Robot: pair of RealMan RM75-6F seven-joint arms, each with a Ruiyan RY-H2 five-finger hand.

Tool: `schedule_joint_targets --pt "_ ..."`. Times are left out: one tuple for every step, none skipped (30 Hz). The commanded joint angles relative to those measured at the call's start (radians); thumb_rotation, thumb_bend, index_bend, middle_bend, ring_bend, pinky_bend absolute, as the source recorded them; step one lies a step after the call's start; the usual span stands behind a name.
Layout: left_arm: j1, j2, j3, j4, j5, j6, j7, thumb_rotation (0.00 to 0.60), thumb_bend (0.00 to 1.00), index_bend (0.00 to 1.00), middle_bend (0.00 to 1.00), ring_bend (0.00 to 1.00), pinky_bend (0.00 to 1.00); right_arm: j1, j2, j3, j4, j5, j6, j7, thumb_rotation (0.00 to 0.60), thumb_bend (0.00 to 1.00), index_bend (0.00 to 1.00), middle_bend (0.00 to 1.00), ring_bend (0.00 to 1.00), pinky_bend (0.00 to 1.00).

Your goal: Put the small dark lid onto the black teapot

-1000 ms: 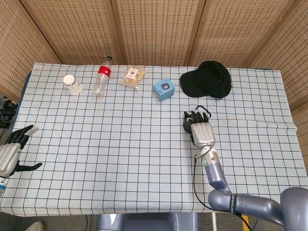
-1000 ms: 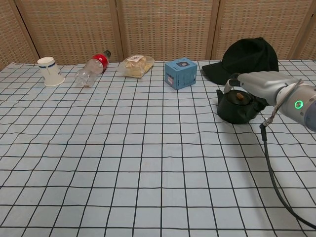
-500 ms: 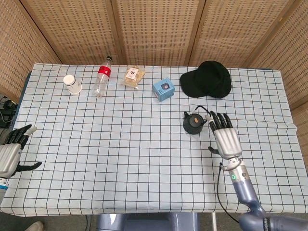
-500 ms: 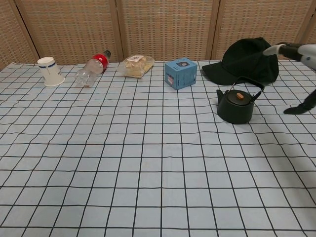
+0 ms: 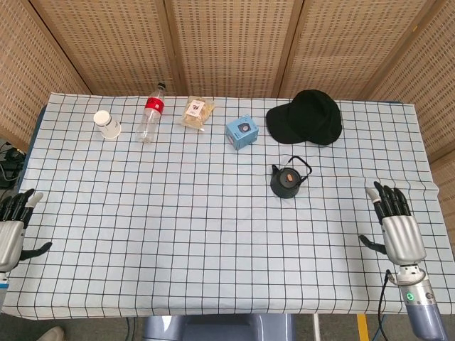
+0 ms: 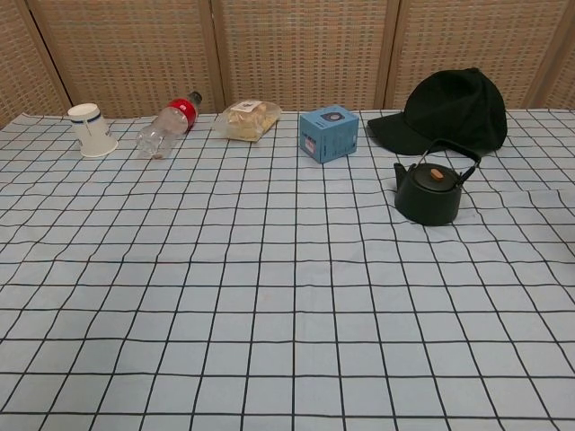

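The black teapot [image 5: 286,180] [image 6: 429,193] stands upright on the checked cloth, right of centre, its wire handle raised. The small dark lid [image 6: 436,177] with an orange-brown knob sits on top of it. My right hand [image 5: 396,226] hovers over the table's right front part, well away from the teapot, fingers spread and empty. At the left front edge my left hand [image 5: 13,231] is also open and holds nothing. Neither hand shows in the chest view.
A black cap [image 5: 306,116] lies behind the teapot. Along the back stand a blue box [image 5: 242,132], a snack bag [image 5: 196,112], a lying bottle with a red label [image 5: 150,115] and a white cup [image 5: 107,123].
My right hand has drawn back from the teapot toward the table's right front corner, leaving the lid on the pot. The left hand has shifted slightly left.
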Motion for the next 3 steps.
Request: schedule_joint_targets --pt "0.007 -0.005 -0.013 0.003 -0.007 0.014 -0.014 0.6 0.1 0.0 0.0 0.0 0.0 -0.013 -0.006 0.005 0.02 -0.023 -0.011 0.018 0.6 0.16 0.05 0.0 0.0 0.0" --pt "0.008 -0.004 -0.015 0.003 -0.006 0.019 -0.019 0.6 0.1 0.0 0.0 0.0 0.0 -0.014 -0.007 0.009 0.02 -0.027 -0.008 0.02 0.6 0.16 0.05 0.0 0.0 0.0" --pt "0.011 -0.003 -0.019 0.003 -0.001 0.029 -0.029 0.6 0.1 0.0 0.0 0.0 0.0 -0.016 -0.009 0.014 0.021 -0.032 -0.007 0.027 0.6 0.16 0.05 0.0 0.0 0.0"
